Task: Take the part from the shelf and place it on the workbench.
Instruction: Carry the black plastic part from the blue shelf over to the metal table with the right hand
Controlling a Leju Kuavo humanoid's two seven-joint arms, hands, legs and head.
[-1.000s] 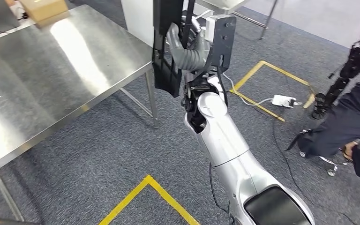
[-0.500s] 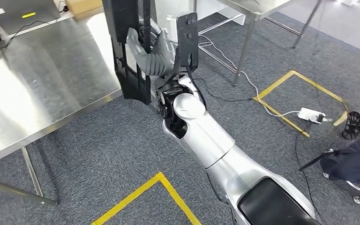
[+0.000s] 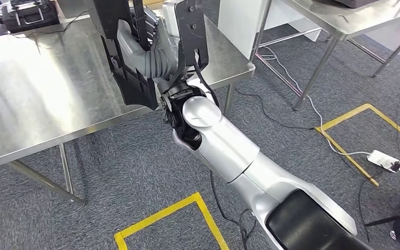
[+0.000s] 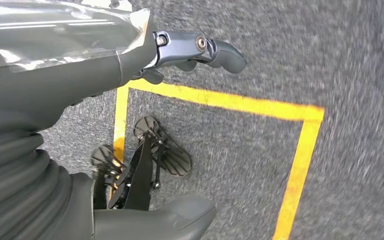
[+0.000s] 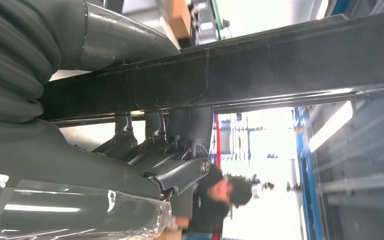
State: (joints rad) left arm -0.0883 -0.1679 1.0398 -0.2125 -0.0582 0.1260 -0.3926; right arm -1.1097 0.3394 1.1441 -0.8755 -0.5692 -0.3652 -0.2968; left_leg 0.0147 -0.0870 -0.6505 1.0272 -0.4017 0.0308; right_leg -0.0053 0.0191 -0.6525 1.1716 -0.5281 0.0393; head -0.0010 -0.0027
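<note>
Fingers (image 5: 180, 175) of the right hand (image 3: 153, 54) clasp the black part (image 3: 130, 78) over the workbench (image 3: 41, 99) edge.

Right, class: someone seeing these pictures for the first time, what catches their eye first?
Most striking is the long black part gripped upright by the right hand, just above the near edge of the shiny steel workbench. Next come the silver arm stretching up from below, and the yellow tape lines on the grey carpet.

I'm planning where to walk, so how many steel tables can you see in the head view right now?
2. The large workbench at left, beneath the black part the right hand holds; a second table upper right. Others may lie outside the frame.
</note>
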